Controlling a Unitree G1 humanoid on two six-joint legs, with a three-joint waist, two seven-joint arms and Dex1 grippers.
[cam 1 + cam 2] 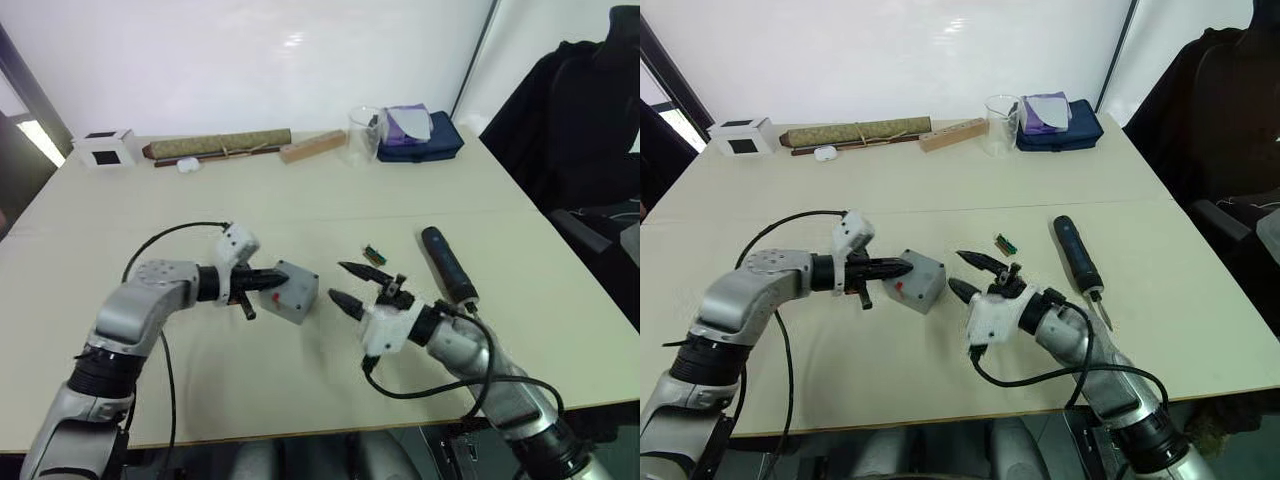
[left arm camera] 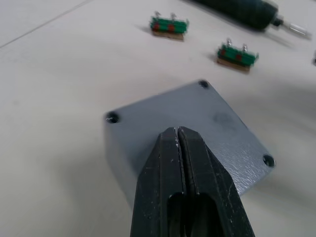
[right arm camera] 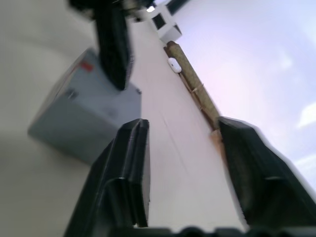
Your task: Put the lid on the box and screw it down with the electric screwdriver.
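I am moving the closed left gripper (image 2: pixel 177 140) over the rigid lid (image 2: pixel 197 118); right gripper (image 1: pixel 970 275) spread, screwdriver (image 1: pixel 1078 255) needs mid-barrel grasp.

One box (image 1: pixel 293 291), one electric screwdriver (image 1: pixel 448 265), two green parts (image 2: pixel 169 26) (image 2: pixel 237 55), one scroll (image 1: pixel 217 144)

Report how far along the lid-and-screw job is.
Done: the lid sits on the box. In hand: the shut left gripper moves over the lid. Left: the electric screwdriver lies on the table, beside the open, empty right gripper; corner holes look unscrewed.
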